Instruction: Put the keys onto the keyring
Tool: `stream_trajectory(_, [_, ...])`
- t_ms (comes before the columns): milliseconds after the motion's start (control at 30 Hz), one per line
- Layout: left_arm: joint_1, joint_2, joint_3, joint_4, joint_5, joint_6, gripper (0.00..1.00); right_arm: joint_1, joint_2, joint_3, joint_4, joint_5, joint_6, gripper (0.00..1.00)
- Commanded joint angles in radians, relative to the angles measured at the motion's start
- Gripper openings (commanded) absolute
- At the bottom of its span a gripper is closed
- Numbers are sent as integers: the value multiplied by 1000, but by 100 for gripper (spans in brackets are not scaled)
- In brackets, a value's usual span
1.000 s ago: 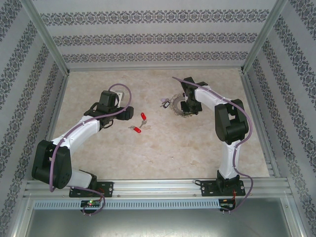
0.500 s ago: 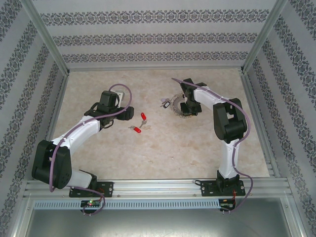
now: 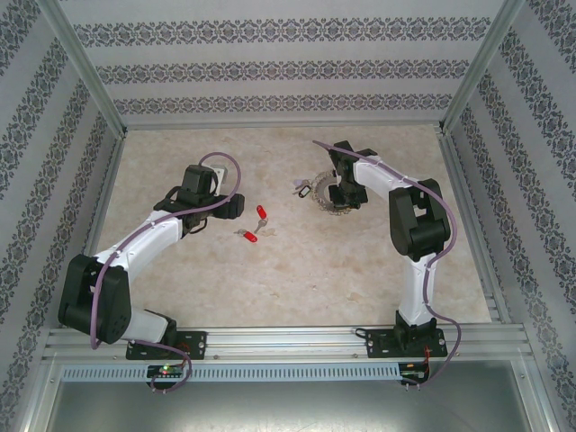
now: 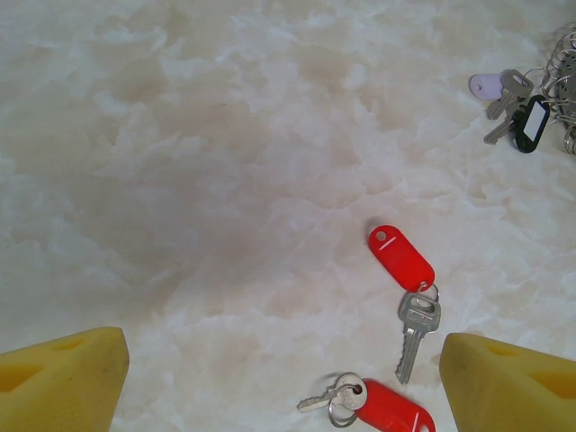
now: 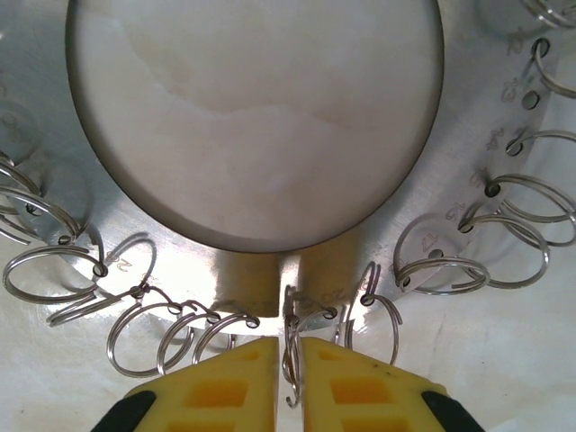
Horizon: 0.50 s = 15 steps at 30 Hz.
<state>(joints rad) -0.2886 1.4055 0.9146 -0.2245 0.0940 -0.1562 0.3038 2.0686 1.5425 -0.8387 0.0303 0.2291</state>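
Keyring, a flat silvery disc w/ a big round cut-out and a row of small holes round its rim, lay directly under the R pincer. Thin wire split rings hung from most holes. The R pincer's yellow pads were nearly together, clamped on one wire loop at the rim edge nearest the pincer, w/ the loop upright btwn them. Tiny stamped nos. sat beside the holes: 13 and 17 readable to the pincer's right, 20 just to its right, the rest too blurred. On the top cam the keyring showed just left of the R pincer. Keys: two, each w/ a red plastic tag, lay loose on the marbled table just ahead of the L pincer, nearer its right pad. One pointed away from the pincer w/ its tag at the far end; the other lay crosswise at the frame's bottom edge. The L pincer was wide open, holding nothing, touching neither key. Farther ahead and to its right, a lilac-tagged key and a black-framed tag w/ a white insert lay at the keyring's edge. Top cam: the red keys lay btwn the two pincers, closer to the L pincer.
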Motion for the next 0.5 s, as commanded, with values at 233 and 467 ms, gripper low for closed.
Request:
stream_trajectory(233, [-16, 10, 29, -9, -11, 23, 90, 10, 0, 25, -33, 31, -7, 10])
stream_trajectory(467, [-17, 9, 30, -10, -11, 24, 90, 13, -13, 35, -46, 24, 4, 5])
